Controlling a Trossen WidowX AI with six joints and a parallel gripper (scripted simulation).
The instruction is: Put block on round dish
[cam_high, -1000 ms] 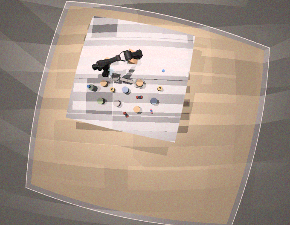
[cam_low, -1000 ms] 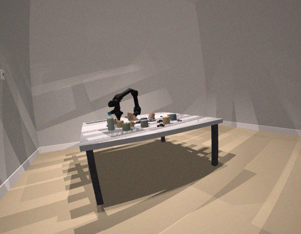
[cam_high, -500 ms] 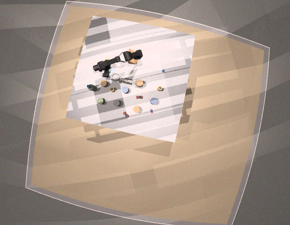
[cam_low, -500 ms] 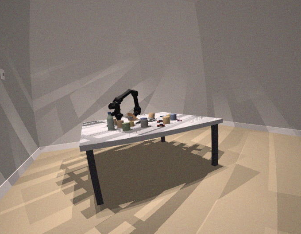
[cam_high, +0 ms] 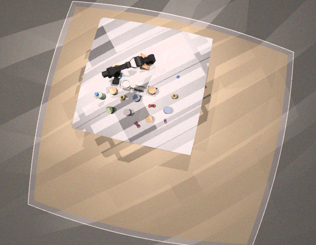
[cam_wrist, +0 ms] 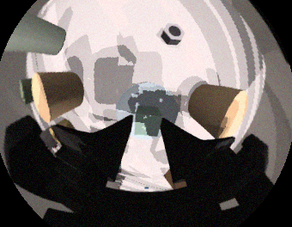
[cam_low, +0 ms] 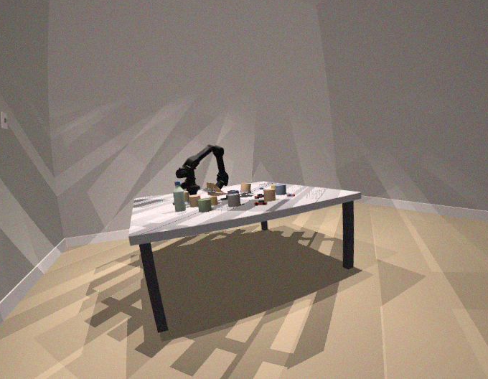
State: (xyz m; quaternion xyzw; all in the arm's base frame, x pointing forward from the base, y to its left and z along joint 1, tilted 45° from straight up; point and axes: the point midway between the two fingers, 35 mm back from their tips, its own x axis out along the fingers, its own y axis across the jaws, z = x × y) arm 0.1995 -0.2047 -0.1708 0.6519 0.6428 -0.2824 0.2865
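Note:
In the wrist view a greenish block (cam_wrist: 148, 124) is on the round pale blue dish (cam_wrist: 124, 108) (cam_high: 122, 78). My gripper (cam_wrist: 146, 119) is open a little wider than the block, with a fingertip at each side of it. A tan cup (cam_high: 152, 90) stands on the right end of the balance (cam_high: 139, 88). The ring-shaped left end holds no cup. Two tan cups stand off the balance, one on each side of the dish: one cup (cam_high: 113, 91) (cam_wrist: 61, 96) and another cup (cam_high: 116, 64) (cam_wrist: 211, 109). I cannot tell which was on the balance. No cup is above the dish.
A green bottle (cam_high: 101, 95) (cam_low: 179, 199) (cam_wrist: 35, 35) and a green cup (cam_high: 109, 110) (cam_low: 204, 204) stand beyond the near tan cup. A brass ring (cam_high: 121, 98) and a blue cup (cam_high: 135, 97) lie near the balance. A dark hexagonal piece (cam_wrist: 171, 37) lies past the dish.

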